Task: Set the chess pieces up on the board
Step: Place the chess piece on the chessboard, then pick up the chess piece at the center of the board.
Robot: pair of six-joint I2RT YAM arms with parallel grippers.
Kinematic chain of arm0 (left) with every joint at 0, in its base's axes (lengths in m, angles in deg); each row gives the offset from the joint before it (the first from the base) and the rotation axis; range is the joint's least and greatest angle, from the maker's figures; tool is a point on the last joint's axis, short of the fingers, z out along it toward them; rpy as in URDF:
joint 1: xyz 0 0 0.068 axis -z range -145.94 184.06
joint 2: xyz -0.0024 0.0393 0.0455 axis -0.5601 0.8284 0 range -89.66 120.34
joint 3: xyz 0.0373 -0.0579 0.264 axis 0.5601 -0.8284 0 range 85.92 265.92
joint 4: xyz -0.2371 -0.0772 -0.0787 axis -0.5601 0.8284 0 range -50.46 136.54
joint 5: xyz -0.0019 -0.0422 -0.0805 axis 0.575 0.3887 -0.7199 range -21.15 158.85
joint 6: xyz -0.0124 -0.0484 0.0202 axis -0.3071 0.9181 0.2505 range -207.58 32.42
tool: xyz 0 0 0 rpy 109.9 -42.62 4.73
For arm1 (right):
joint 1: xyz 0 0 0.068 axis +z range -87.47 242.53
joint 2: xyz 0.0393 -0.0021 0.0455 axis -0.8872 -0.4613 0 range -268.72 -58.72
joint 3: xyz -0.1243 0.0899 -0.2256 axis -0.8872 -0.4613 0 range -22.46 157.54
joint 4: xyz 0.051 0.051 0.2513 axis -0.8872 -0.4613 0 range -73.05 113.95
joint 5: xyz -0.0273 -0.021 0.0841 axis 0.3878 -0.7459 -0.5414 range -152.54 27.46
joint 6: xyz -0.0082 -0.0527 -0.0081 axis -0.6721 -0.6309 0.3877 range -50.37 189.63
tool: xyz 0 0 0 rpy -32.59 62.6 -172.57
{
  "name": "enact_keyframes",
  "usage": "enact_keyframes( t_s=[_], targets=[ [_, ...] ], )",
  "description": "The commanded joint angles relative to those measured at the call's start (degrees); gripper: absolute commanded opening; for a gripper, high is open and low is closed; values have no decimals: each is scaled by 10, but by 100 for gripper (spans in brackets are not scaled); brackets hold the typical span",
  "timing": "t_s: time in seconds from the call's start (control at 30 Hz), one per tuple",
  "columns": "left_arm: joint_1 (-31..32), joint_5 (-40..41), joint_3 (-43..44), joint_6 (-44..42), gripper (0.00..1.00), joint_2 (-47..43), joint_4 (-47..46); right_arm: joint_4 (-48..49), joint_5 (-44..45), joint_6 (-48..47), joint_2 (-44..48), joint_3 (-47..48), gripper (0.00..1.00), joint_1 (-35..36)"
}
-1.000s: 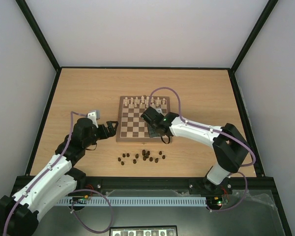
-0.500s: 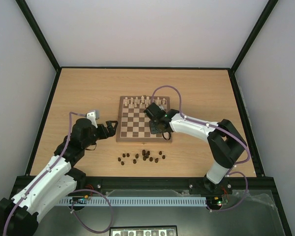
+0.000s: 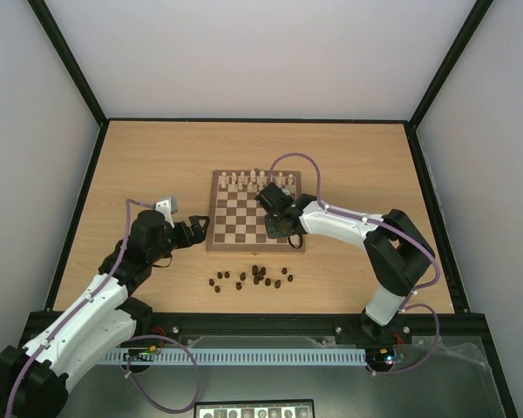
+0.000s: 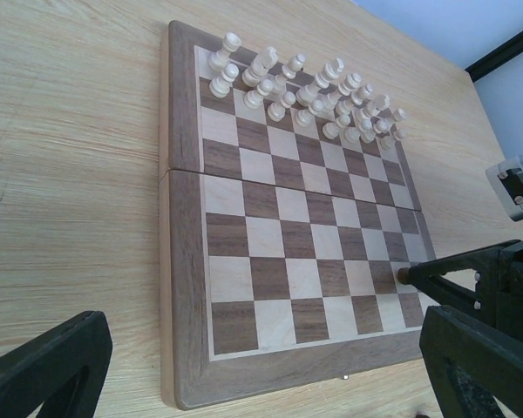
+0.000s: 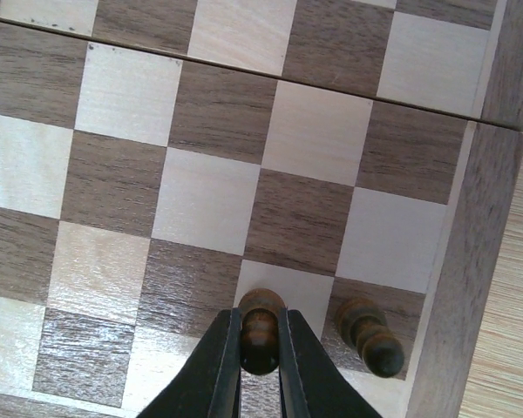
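The board (image 3: 235, 222) lies mid-table, with cream-white pieces (image 3: 257, 181) on its far rows. My right gripper (image 3: 279, 230) is over the board's near right corner, shut on a dark brown pawn (image 5: 261, 331) that stands on or just above a cream square. A second dark pawn (image 5: 370, 335) stands on the square beside it, by the board's border. Several dark chess pieces (image 3: 257, 277) lie loose on the table in front of the board. My left gripper (image 3: 200, 225) is open and empty at the board's left edge.
In the left wrist view the board (image 4: 270, 244) fills the frame, with the white pieces (image 4: 305, 91) at its far end and the right gripper (image 4: 436, 274) low at the right. The black frame rails bound the table.
My right gripper has shifted a little further over the board's near right squares with the pawn in it. The left arm has barely moved.
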Motion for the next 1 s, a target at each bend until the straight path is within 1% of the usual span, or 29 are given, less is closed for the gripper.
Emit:
enact_keyframes(
  t_s=[0.0,0.3,0.37,0.5,0.7,0.77,0.87,0.97],
  targets=[
    [3,-2,-7,5,99,5,-12,-12,2,-8,-5,-13,5,-6],
    [3,-1,-9,4,100,9,-16,-10,-1,-11,-8,-15,6,-11],
    [3,-1,-9,5,100,11,-17,-10,-2,-11,-7,-14,12,-10],
    [3,-1,-6,3,100,13,-15,-12,-4,-13,7,-12,19,-11],
    [3,1,-3,2,100,16,-15,-24,-11,-18,45,-3,27,-11],
    [3,3,-4,0,99,19,-16,-28,-15,-20,65,-3,27,-11],
    [3,2,-4,-2,100,19,-15,-38,-28,-20,107,-10,34,-8],
    [3,-1,-4,-2,99,14,-14,-50,-32,-13,168,-36,41,-2]
  ],
)
